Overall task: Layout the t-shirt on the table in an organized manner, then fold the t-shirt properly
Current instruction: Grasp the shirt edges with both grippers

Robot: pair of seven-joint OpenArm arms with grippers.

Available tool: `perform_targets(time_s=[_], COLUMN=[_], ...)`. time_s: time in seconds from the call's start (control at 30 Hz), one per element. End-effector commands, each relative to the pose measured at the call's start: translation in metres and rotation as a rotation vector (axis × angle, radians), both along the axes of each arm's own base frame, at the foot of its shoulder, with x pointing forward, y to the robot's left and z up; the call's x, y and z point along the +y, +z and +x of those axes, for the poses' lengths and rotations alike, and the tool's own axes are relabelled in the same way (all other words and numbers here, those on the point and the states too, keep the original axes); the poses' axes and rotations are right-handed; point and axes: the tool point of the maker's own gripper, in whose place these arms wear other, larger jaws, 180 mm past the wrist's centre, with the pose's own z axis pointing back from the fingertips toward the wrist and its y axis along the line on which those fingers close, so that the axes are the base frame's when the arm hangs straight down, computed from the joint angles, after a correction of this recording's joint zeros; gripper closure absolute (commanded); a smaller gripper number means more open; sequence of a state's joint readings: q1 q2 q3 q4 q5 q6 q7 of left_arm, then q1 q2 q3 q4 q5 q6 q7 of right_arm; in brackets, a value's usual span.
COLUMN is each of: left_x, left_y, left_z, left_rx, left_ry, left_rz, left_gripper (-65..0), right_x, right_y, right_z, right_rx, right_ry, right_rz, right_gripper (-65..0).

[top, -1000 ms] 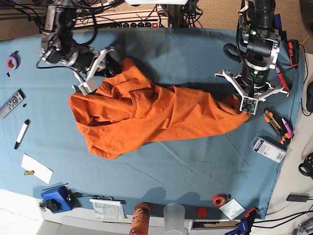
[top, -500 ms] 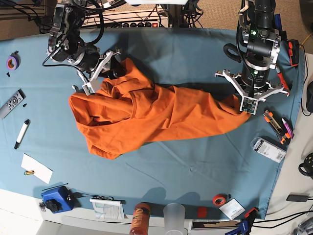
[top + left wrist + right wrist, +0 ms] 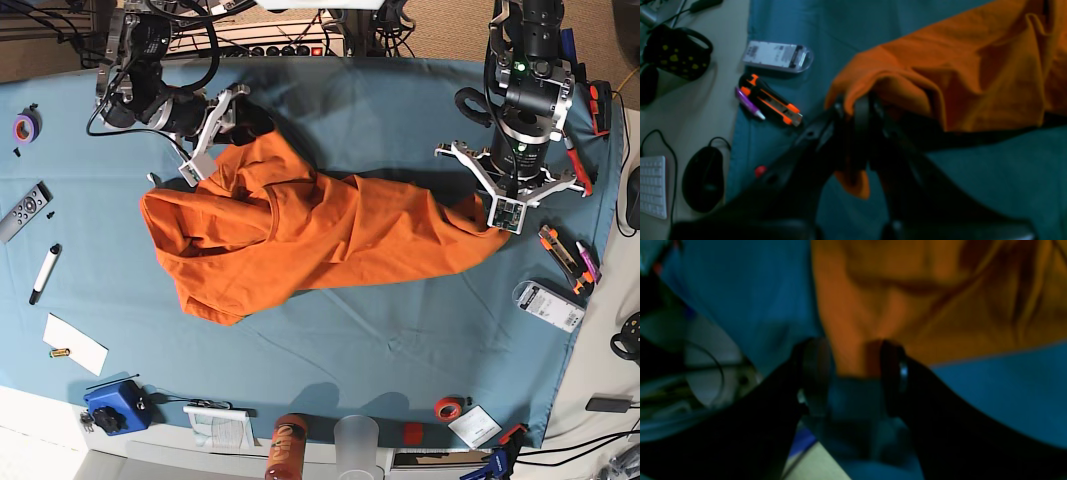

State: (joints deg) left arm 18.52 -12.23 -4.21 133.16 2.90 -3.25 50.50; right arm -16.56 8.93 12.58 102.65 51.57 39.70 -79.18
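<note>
Over at the base view's left, the right gripper (image 3: pixel 243 118) spreads its jaws wide at the collar end of the t-shirt (image 3: pixel 300 230), which sprawls crumpled mid-table (image 3: pixel 380 330); on the right, the left gripper (image 3: pixel 497 222) clamps an orange corner tight.

The t-shirt (image 3: pixel 300 230) is matt orange cloth, soft and creased (no sheen anywhere). The table (image 3: pixel 400 330) wears smooth, matt blue-teal cloth. Both grippers' 2 fingers (image 3: pixel 816 373) look like dark, slightly glossy plastic.
</note>
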Motion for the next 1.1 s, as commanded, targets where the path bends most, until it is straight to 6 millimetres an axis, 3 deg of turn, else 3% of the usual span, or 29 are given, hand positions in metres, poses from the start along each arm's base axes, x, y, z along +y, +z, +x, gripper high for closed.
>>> perform_targets(time_s=[0.0, 0.27, 0.5, 0.73, 0.93, 1.07], left_x=[-0.001, -0.001, -0.001, -0.003, -0.005, -0.005], left_y=[0.012, 0.012, 0.012, 0.011, 0.011, 0.011], left_z=[0.003, 0.003, 0.003, 0.003, 0.003, 0.003], left_rx=[-0.048, -0.047, -0.048, -0.047, -0.045, -0.045], left_ry=[-0.004, -0.005, -0.004, -0.009, -0.014, -0.014], left_rz=[-0.007, -0.008, -0.008, -0.019, -0.030, -0.030], left_gripper=[0.0, 0.0, 0.0, 0.0, 0.0, 0.0], right_x=[-0.007, -0.028, -0.052, -0.029, -0.017, 0.003], right_y=[0.009, 0.046, 0.031, 0.026, 0.013, 0.009], right_z=[0.005, 0.028, 0.024, 0.021, 0.022, 0.019], right_rx=[-0.035, -0.212, -0.148, -0.150, -0.147, -0.149], right_ry=[0.010, -0.003, -0.116, -0.057, -0.055, -0.014], right_rz=[-0.039, -0.290, -0.387, -0.366, -0.481, -0.477], right_gripper=[-26.0, -26.0, -26.0, -26.0, -26.0, -26.0])
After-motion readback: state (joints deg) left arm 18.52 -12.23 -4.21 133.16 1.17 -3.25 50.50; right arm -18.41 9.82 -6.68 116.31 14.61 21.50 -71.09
